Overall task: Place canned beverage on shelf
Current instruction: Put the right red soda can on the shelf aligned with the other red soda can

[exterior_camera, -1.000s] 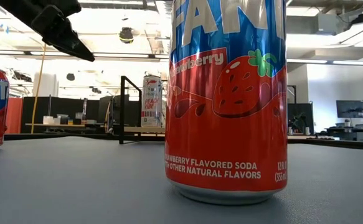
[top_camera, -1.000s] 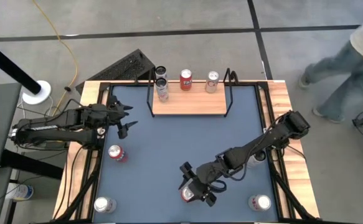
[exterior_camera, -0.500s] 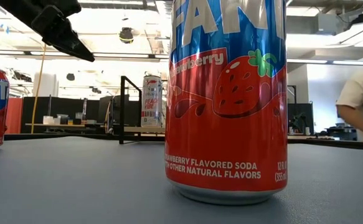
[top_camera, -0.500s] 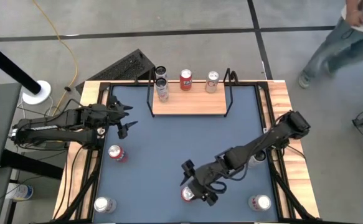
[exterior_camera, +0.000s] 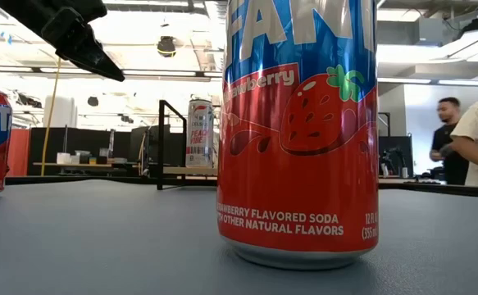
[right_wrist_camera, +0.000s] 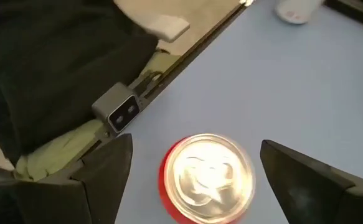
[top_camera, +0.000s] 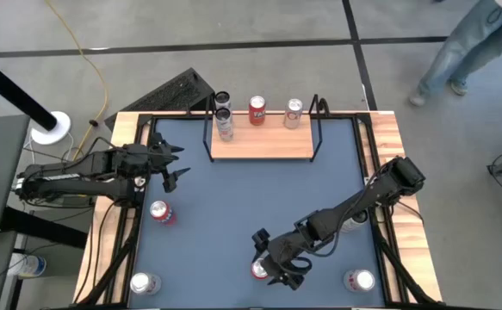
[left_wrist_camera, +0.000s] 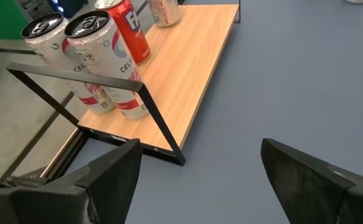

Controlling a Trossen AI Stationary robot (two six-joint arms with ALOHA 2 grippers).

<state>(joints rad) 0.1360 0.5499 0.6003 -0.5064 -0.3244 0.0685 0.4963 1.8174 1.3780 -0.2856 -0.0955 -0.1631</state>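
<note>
Leftward, the left gripper (top_camera: 175, 165) waits with fingers apart near the shelf (top_camera: 261, 145). Right of it, the right gripper (top_camera: 272, 269) hangs spread above the red can (top_camera: 258, 269) at the table's near edge. Closing off-centre could tip the can.

Lighting's bright and even, coming from overhead ceiling fixtures (exterior_camera: 166, 45) that blow out a bit. Soft shadows only. The soda can (exterior_camera: 298, 131) has glossy streaks in the low view; its top (right_wrist_camera: 210, 176) looks motion-blurred from the right wrist.
</note>
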